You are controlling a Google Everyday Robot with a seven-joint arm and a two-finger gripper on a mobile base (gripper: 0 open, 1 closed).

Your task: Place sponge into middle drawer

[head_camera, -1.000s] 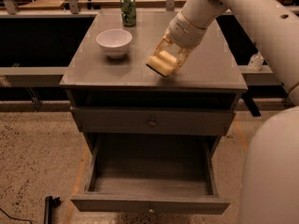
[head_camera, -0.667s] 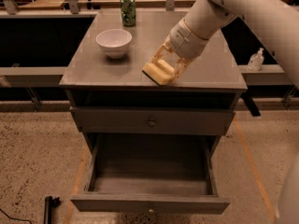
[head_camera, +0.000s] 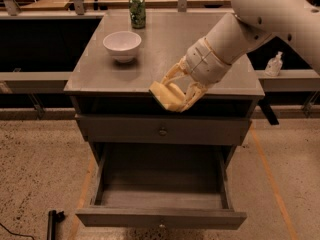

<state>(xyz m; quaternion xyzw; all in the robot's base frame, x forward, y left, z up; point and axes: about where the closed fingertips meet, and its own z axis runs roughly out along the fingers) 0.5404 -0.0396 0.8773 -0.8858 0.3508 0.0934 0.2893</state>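
The pale-yellow sponge (head_camera: 165,96) is held in my gripper (head_camera: 176,93), which is shut on it. Gripper and sponge hang in the air at the front edge of the cabinet top (head_camera: 90,74), just above the closed upper drawer with the round knob (head_camera: 162,131). The middle drawer (head_camera: 160,216) is pulled wide open below, its grey inside bare. The sponge is over the drawer's back part, well above it.
A white bowl (head_camera: 122,45) stands on the cabinet top at the left, a green can (head_camera: 137,10) behind it at the back edge. A small bottle (head_camera: 273,65) stands on a shelf at the right. A dark tool (head_camera: 51,223) lies on the floor at the lower left.
My gripper has carried the sponge from over the middle of the cabinet top forward to its front edge, above the open drawer.
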